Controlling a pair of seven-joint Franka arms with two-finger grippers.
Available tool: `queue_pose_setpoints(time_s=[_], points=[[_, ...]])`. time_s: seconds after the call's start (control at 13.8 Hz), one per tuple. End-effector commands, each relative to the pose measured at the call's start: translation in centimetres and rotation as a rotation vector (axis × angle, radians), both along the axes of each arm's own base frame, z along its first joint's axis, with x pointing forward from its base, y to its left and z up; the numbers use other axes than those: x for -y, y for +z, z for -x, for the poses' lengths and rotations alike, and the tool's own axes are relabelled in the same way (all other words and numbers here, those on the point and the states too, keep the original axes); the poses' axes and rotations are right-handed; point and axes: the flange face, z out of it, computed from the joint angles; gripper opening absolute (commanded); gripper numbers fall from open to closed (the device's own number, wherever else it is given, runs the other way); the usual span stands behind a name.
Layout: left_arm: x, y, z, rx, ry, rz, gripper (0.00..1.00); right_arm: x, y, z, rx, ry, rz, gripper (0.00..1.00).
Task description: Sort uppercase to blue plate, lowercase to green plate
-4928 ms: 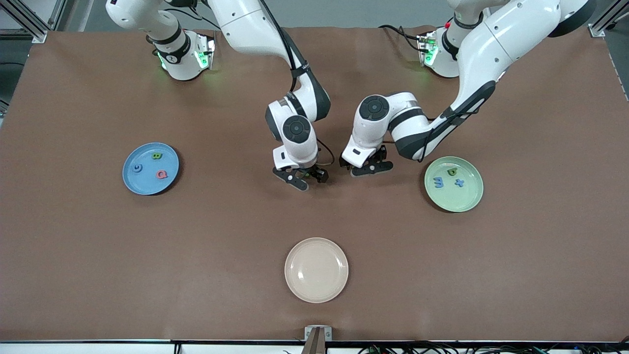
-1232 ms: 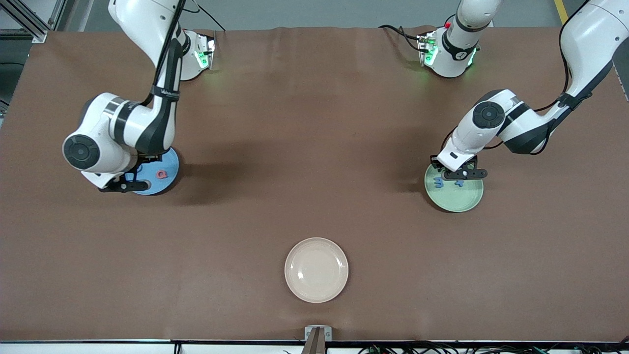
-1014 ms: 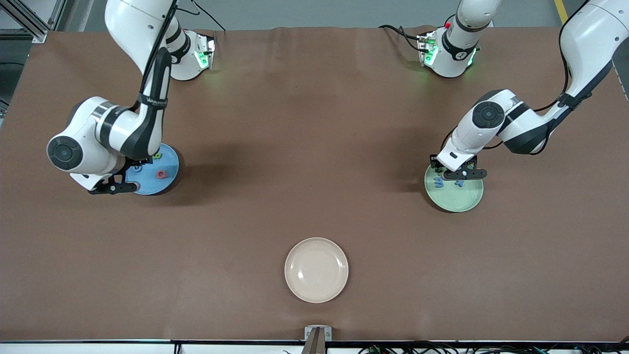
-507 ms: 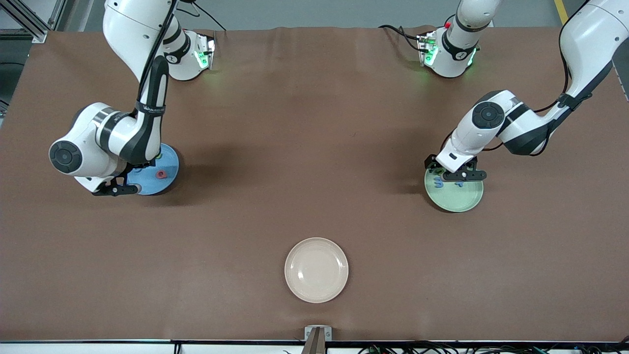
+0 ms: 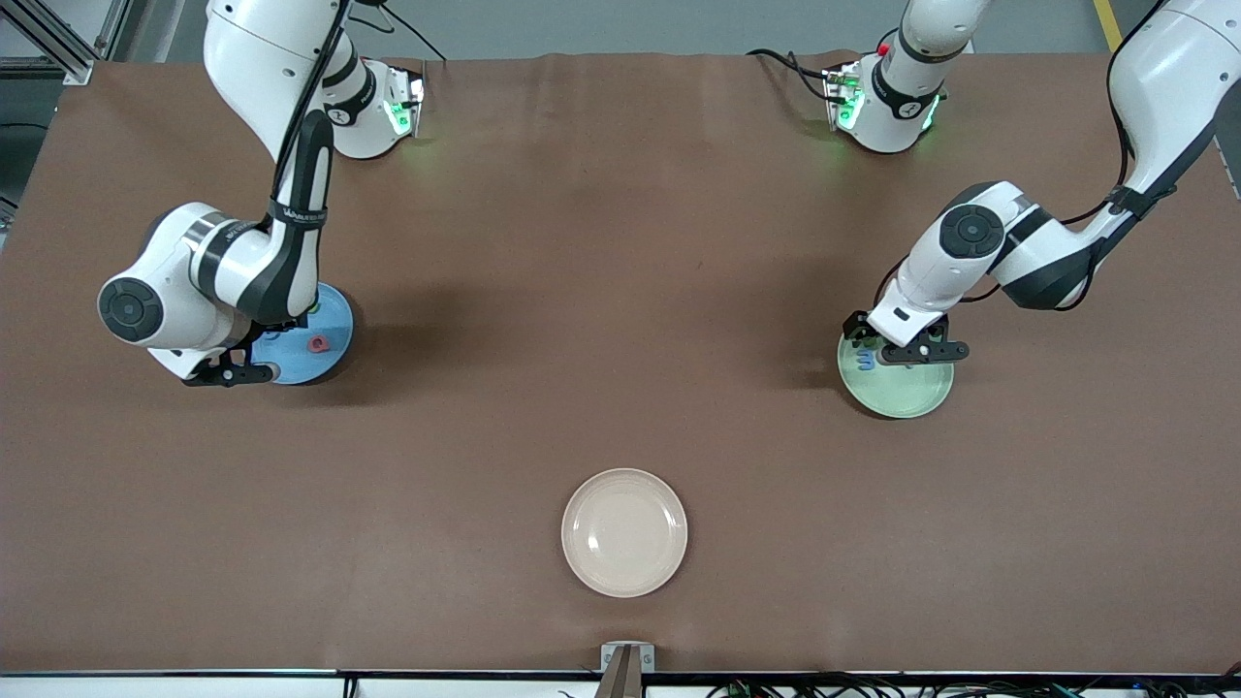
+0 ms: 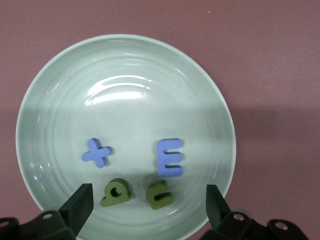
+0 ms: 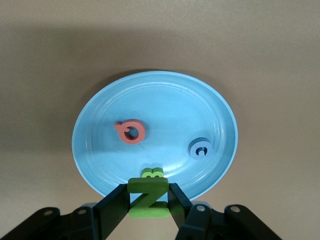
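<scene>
Last capital about to drop

Our right gripper (image 7: 148,200), low in frame, clamps the green N (image 7: 147,196) over the blue plate (image 7: 165,100)'s rim; released there, it may bounce off. Left gripper (image 6: 147,202) gapes, empty, above the green plate (image 6: 125,65).

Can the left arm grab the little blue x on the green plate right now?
Probably yes. The left gripper hangs open right over the green plate, and the blue x lies flat with nothing on top of it, apart from the other letters.

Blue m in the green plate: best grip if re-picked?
Probably from straight above, since the blue m lies flat in the green plate. Pinch across its straight back and leg tips: bare plate flanks both, while a green letter crowds one end.
</scene>
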Motion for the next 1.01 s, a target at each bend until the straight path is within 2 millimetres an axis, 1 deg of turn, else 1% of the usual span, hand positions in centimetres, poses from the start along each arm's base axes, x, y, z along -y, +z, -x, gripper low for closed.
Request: queue_pose_setpoints(time_s=[0.0,0.07,0.29,0.43,0.58,0.72,0.8,0.94], points=[[0.6,0.7,-0.5,0.014,-0.039,-0.008,0.99,0.0,0.1,0.3,0.019,-0.008,-0.04,0.37],[0.5,1.2,-0.7,-0.008,-0.047,0.0,0.99,0.0,0.1,0.3,0.019,-0.008,-0.04,0.38],[0.0,4.3,-1.5,-0.055,-0.081,0.054,0.99,0.0,0.1,0.3,0.02,-0.008,-0.041,0.39],[-0.9,6.1,-1.8,-0.086,-0.108,0.09,0.99,0.1,0.1,0.4,0.018,-0.009,-0.04,0.44],[-2.2,7.8,-2.0,-0.091,-0.122,0.116,0.99,0.0,0.1,0.3,0.021,-0.007,-0.039,0.45],[-2.6,9.6,-1.9,-0.077,-0.135,0.137,0.99,0.1,0.1,0.3,0.021,-0.009,-0.039,0.48],[-3.4,10.4,-2.0,-0.068,-0.133,0.131,0.99,0.1,0.1,0.3,0.021,-0.01,-0.04,0.48],[-5.5,11.3,-2.4,-0.059,-0.124,0.114,0.99,0.1,0.1,0.3,0.021,-0.01,-0.039,0.48]])
